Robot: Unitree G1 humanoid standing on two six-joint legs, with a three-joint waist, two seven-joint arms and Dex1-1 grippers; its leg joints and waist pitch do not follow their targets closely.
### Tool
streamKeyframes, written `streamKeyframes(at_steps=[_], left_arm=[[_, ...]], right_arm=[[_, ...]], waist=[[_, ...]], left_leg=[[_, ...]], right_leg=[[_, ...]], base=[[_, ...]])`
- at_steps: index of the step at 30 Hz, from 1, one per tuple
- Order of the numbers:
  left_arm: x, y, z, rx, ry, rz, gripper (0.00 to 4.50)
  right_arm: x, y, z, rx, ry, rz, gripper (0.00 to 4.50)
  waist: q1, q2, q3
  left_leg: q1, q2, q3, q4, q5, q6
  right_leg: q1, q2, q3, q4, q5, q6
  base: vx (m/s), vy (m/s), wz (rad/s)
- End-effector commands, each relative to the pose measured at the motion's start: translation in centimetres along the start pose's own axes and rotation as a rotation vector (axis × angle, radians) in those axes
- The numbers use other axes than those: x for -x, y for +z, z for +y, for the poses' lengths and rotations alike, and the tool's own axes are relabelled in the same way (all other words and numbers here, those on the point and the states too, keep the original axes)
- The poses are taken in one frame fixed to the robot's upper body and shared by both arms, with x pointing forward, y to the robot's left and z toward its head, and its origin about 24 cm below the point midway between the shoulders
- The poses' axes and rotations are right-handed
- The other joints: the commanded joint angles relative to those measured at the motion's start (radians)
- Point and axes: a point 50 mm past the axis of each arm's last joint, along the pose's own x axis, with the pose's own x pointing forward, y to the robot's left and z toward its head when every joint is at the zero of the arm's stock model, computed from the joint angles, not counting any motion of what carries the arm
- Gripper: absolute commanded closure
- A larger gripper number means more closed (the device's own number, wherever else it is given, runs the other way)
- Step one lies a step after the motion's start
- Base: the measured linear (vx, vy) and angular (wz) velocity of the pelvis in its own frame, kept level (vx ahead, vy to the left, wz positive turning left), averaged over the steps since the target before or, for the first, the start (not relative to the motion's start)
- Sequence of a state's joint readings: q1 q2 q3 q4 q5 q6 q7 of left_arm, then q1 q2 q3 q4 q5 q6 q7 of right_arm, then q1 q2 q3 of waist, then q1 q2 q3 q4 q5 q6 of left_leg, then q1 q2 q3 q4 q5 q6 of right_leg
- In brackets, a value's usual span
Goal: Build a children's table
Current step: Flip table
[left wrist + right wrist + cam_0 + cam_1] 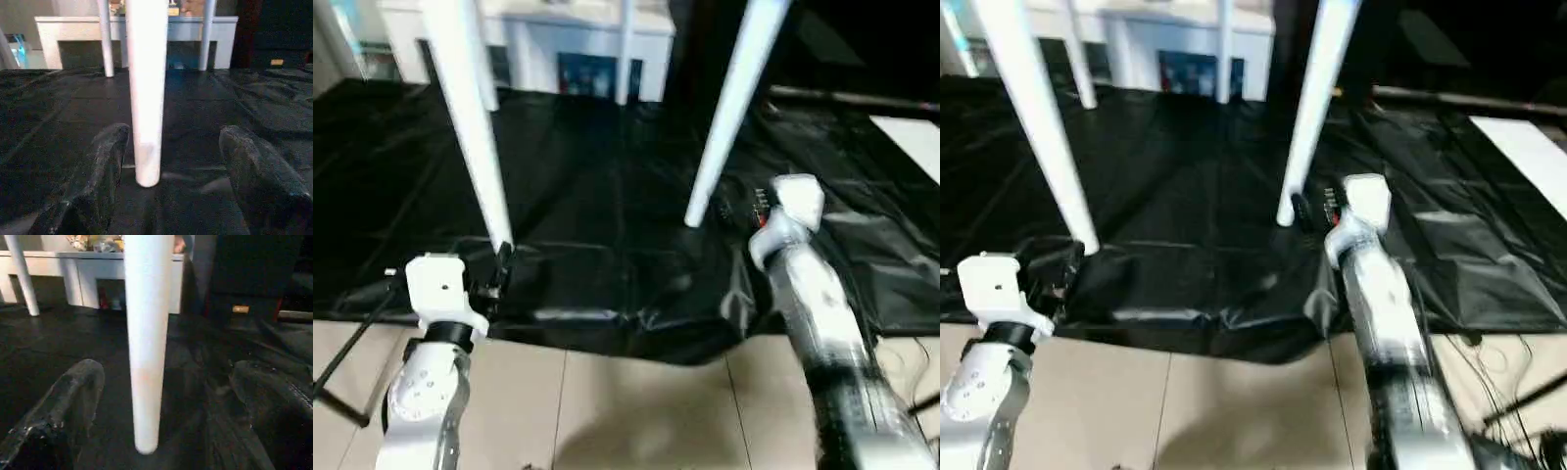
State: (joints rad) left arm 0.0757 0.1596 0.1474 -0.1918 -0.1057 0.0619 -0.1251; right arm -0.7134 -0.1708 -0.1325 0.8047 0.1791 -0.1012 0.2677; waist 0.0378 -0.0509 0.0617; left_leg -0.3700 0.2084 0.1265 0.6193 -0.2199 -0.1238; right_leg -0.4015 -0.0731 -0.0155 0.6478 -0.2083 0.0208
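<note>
A: Item one, largest?
B: Black-draped work table (607, 235), spread across mid-frame.
A: Children's table (470, 127)?
B: Legs planted on the drape, upper frame.
A: Grippers?
B: Left gripper (171, 161) and right gripper (166, 396), fingers parted, one leg ahead of each, unclamped.

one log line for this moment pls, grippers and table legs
left gripper: open, near-left leg ahead, not closed | right gripper: open, near-right leg ahead | legs: feet on black sheet
</note>
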Motion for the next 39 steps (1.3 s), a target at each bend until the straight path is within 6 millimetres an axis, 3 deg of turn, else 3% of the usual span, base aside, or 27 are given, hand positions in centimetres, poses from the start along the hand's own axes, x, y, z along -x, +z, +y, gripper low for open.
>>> streamKeyframes(at_steps=[1, 4, 5, 6, 7, 8, 10, 13, 18, 20, 21, 22, 24, 26, 27, 30, 31, 34, 39], left_arm=[[0.4, 0.5, 0.6, -0.016, 0.003, -0.006, 1.16], [1.0, 0.8, 1.1, -0.026, 0.010, -0.001, 1.16], [1.4, 1.0, 1.3, -0.033, 0.009, 0.004, 1.16], [1.8, 1.1, 1.5, -0.039, 0.006, 0.009, 1.16], [1.8, 1.1, 1.5, -0.039, 0.006, 0.009, 1.16], [2.5, 1.4, 1.8, -0.046, 0.002, 0.020, 1.16], [3.1, 1.6, 2.0, -0.054, -0.005, 0.031, 1.16], [4.2, 2.0, 2.6, -0.067, -0.024, 0.055, 1.16], [5.5, 3.0, 2.9, -0.074, -0.060, 0.066, 1.16], [5.8, 3.4, 2.9, -0.069, -0.077, 0.063, 1.16], [5.8, 3.4, 2.9, -0.069, -0.077, 0.063, 1.16], [5.9, 3.6, 2.9, -0.063, -0.091, 0.058, 1.16], [6.0, 3.7, 2.7, -0.066, -0.107, 0.058, 1.16], [6.0, 3.7, 2.6, -0.064, -0.110, 0.057, 1.16], [6.0, 3.7, 2.5, -0.056, -0.110, 0.053, 1.16], [5.9, 3.7, 2.2, -0.044, -0.120, 0.045, 1.16], [5.9, 3.7, 2.2, -0.044, -0.120, 0.045, 1.16], [5.6, 3.6, 2.0, -0.039, -0.127, 0.036, 1.16], [5.0, 3.6, 1.8, -0.032, -0.130, 0.019, 1.16]], right_arm=[[-0.6, -0.2, -0.5, -0.003, -0.015, 0.037, 0.00], [-1.5, 0.4, -0.4, -0.014, -0.017, 0.058, 0.00], [-1.8, 0.7, -0.4, -0.018, -0.016, 0.065, 0.00], [-2.1, 0.9, -0.4, -0.019, -0.017, 0.071, 0.00], [-2.1, 0.9, -0.4, -0.019, -0.017, 0.071, 0.00], [-2.6, 1.6, -0.6, -0.021, -0.045, 0.076, 0.00], [-3.0, 2.2, -0.8, -0.031, -0.064, 0.072, 0.00], [-3.5, 3.2, -0.8, -0.033, -0.075, 0.065, 0.00], [-3.9, 4.1, -0.3, 0.008, 0.028, 0.077, 0.00], [-3.9, 4.3, 0.2, 0.048, 0.135, 0.080, 0.00], [-3.9, 4.4, 0.2, 0.050, 0.139, 0.080, 0.00], [-3.7, 4.3, 0.5, 0.071, 0.246, 0.090, 0.00], [-3.3, 4.2, 0.3, 0.119, 0.369, 0.113, 0.00], [-3.1, 4.2, 0.2, 0.129, 0.389, 0.113, 0.00], [-3.0, 4.3, 0.0, 0.121, 0.416, 0.111, 0.00], [-2.4, 4.1, -0.2, 0.104, 0.520, 0.110, 0.00], [-2.4, 4.1, -0.2, 0.104, 0.520, 0.110, 0.00], [-1.7, 3.3, 0.2, 0.112, 0.651, 0.133, 0.00], [-0.9, 2.2, 1.4, 0.097, 0.810, 0.136, 0.00]], waist=[[0.009, 0.010, -0.051], [0.014, 0.011, -0.053], [0.017, 0.006, -0.049], [0.019, 0.005, -0.040], [0.021, 0.008, -0.040], [0.026, 0.011, -0.027], [0.032, 0.010, -0.015], [0.045, 0.016, -0.001], [0.060, 0.010, 0.022], [0.060, 0.005, 0.027], [0.063, 0.008, 0.029], [0.061, -0.002, 0.028], [0.062, 0.000, 0.029], [0.060, -0.006, 0.028], [0.056, -0.016, 0.024], [0.058, -0.011, 0.026], [0.057, -0.017, 0.021], [0.057, -0.021, 0.014], [0.059, -0.020, 0.007]], left_leg=[[-0.010, -0.009, 0.025, -0.075, -0.077, 0.056], [-0.014, -0.008, 0.026, -0.069, -0.017, 0.092], [-0.016, -0.011, 0.028, -0.066, 0.026, 0.116], [-0.018, -0.011, 0.030, -0.067, 0.024, 0.135], [-0.017, -0.009, 0.031, -0.066, 0.009, 0.139], [-0.014, -0.005, 0.031, -0.071, -0.034, 0.141], [-0.014, -0.001, 0.032, -0.075, -0.094, 0.127], [-0.016, -0.001, 0.033, -0.077, -0.099, 0.123], [-0.020, 0.004, 0.036, -0.082, -0.126, 0.122], [-0.021, 0.005, 0.038, -0.080, -0.114, 0.130], [-0.022, 0.004, 0.039, -0.079, -0.089, 0.134], [-0.022, 0.005, 0.041, -0.078, -0.075, 0.139], [-0.024, 0.007, 0.041, -0.075, -0.045, 0.161], [-0.024, 0.008, 0.043, -0.071, -0.001, 0.175], [-0.021, 0.008, 0.046, -0.068, 0.015, 0.186], [-0.020, 0.013, 0.049, -0.067, 0.016, 0.202], [-0.018, 0.014, 0.051, -0.065, 0.017, 0.204], [-0.016, 0.018, 0.054, -0.062, 0.034, 0.216], [-0.012, 0.021, 0.054, -0.058, 0.062, 0.237]], right_leg=[[0.040, -0.025, 0.013, -0.069, -0.023, -0.200], [0.040, -0.018, 0.011, -0.054, 0.118, -0.237], [0.038, -0.012, 0.010, -0.050, 0.197, -0.253], [0.035, -0.012, 0.009, -0.048, 0.212, -0.266], [0.034, -0.014, 0.009, -0.048, 0.195, -0.271], [0.026, -0.016, 0.009, -0.054, 0.141, -0.272], [0.022, -0.018, 0.011, -0.058, 0.063, -0.274], [0.016, -0.019, 0.011, -0.058, 0.054, -0.268], [0.010, -0.021, 0.012, -0.061, 0.008, -0.264], [0.009, -0.021, 0.013, -0.061, 0.010, -0.267], [0.010, -0.021, 0.014, -0.059, 0.026, -0.268], [0.012, -0.020, 0.014, -0.059, 0.037, -0.269], [0.015, -0.024, 0.015, -0.056, 0.055, -0.286], [0.016, -0.024, 0.015, -0.053, 0.086, -0.300], [0.020, -0.024, 0.016, -0.052, 0.097, -0.310], [0.017, -0.026, 0.017, -0.052, 0.082, -0.328], [0.020, -0.026, 0.017, -0.052, 0.082, -0.330], [0.020, -0.028, 0.017, -0.048, 0.091, -0.342], [0.019, -0.029, 0.016, -0.043, 0.118, -0.364]], base=[[0.000, 0.000, 0.00], [0.020, 0.006, 0.00], [0.060, 0.017, 0.00], [0.000, 0.000, 0.00], [0.000, 0.000, 0.00], [0.000, 0.000, 0.00], [0.000, 0.000, 0.00], [0.000, 0.000, 0.00], [0.000, 0.000, 0.00], [0.000, 0.000, 0.00], [0.000, 0.000, 0.00], [0.000, 0.000, 0.00], [0.000, 0.000, 0.00], [0.000, 0.000, 0.00], [0.000, 0.000, 0.00], [0.000, 0.000, 0.00], [0.000, 0.000, 0.00], [0.000, 0.000, 0.00], [0.000, 0.000, 0.00]])
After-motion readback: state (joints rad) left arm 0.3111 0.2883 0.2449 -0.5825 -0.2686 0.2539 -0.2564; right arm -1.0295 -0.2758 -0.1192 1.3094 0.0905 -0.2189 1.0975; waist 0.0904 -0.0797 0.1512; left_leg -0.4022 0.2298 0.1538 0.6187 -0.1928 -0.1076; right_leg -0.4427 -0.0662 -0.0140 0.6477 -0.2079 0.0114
